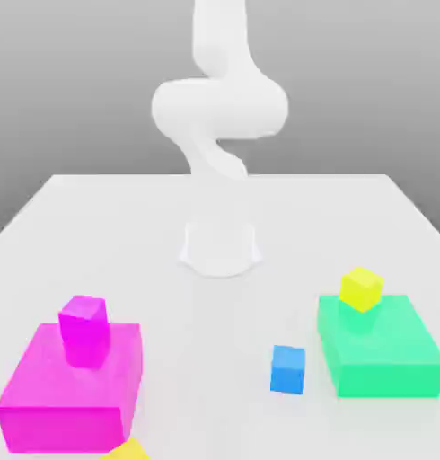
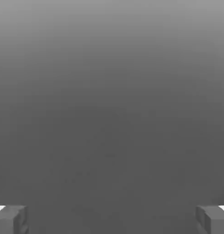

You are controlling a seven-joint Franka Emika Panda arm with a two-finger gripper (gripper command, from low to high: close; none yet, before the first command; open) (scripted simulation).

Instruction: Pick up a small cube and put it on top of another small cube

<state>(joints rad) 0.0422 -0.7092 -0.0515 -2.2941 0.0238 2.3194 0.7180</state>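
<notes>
Peeking in nearest the camera, the golden-yellow cube (image 1: pixel 127 451) is sitting by the big magenta block's (image 1: pixel 71 391) front corner. Blue cube (image 1: pixel 287 369) is waiting just beside the green block (image 1: pixel 385 350). Two cubes are stacked already, I'm guessing. I'm watching the arm (image 1: pixel 219 108) curling up high, claw (image 2: pixel 112 219) spread wide, gripping nothing.

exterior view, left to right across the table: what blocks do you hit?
Big magenta block, with the magenta small cube on it → golden-yellow small cube at the bottom edge → blue small cube → big green block, with the lemon-yellow small cube on it.
</notes>
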